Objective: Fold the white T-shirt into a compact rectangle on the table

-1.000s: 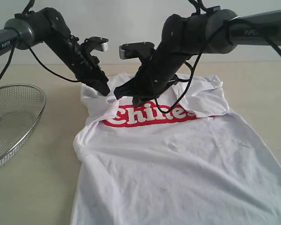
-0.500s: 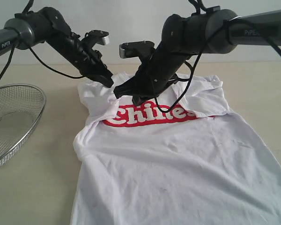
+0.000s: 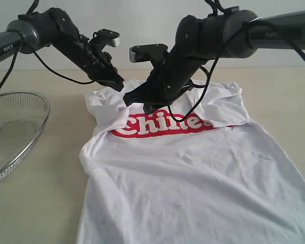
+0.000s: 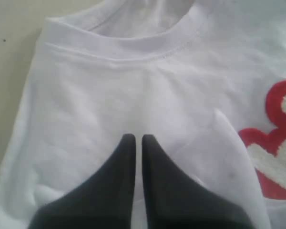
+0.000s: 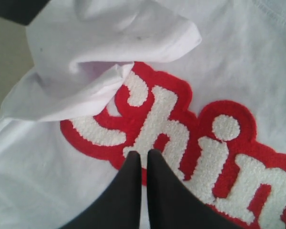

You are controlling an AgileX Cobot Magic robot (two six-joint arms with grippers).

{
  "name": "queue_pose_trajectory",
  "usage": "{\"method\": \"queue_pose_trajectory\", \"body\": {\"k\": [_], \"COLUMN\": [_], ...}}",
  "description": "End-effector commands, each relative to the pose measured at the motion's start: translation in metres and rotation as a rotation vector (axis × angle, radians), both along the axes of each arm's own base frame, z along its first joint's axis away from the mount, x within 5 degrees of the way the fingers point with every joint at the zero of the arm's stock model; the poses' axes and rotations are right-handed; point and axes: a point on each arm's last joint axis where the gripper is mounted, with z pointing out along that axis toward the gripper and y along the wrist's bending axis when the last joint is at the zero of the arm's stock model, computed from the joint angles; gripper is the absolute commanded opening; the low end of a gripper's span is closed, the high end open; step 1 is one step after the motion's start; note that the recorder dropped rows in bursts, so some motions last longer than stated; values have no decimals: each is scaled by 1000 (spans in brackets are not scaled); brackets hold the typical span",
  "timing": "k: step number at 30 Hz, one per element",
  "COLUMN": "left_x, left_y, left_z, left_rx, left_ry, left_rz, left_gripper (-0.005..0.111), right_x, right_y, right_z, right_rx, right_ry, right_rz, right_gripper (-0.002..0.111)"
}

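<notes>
**A:** Exterior view, item one: the white T-shirt [image 3: 193, 173] lies front up on the table [image 3: 46, 203]. Its collar [image 4: 133, 45] points toward the far edge, and the hem end runs toward the near edge, out of view. How do we list the grippers?

**B:** Item two: the left gripper [image 3: 117, 85], jaws closed above the shoulder just beside the collar. Cloth lies below its tips, so we judge nothing is grasped.

**A:** Item three: the right gripper [image 3: 133, 100], jaws pressed together, tips above the red lettering [image 5: 190, 138]. Is it grasping or only hovering?

**B:** Only hovering. We read it as clear of the chest. A loose flap [image 5: 109, 43] lies doubled just beside it.

**A:** And the poses?

**B:** Both arms reach in from the table's left and right sides, high over the far edge. The forearms slope down, and the tips come close together near the collar.

**A:** Item four: the wire basket [image 3: 15, 127], at the left edge, apart from the shirt.
</notes>
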Motion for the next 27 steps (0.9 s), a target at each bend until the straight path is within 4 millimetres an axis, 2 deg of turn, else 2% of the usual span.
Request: {"method": "queue_pose_trajectory", "body": {"k": [1, 5, 7, 14, 19, 27], "left_x": [-4, -6, -8, -11, -11, -10], "left_y": [1, 3, 4, 4, 8, 7], "left_z": [5, 8, 10, 15, 11, 2], "left_rx": [1, -6, -13, -18, 35, 17], "left_ry": [44, 60, 82, 99, 95, 113], "left_rz": [-9, -13, -22, -38, -43, -33], "left_gripper": [13, 44, 54, 53, 41, 41], "right_x": [0, 0, 1, 2, 1, 2], "right_y": [-1, -1, 0, 0, 0, 0], "right_z": [-2, -12, -14, -14, -14, -13], "right_rx": [-7, -9, -5, 4, 2, 7], "right_ry": [7, 38, 35, 35, 39, 33], "right_rz": [2, 1, -4, -25, -20, -17], "right_gripper": [0, 0, 0, 0, 0, 0]}}
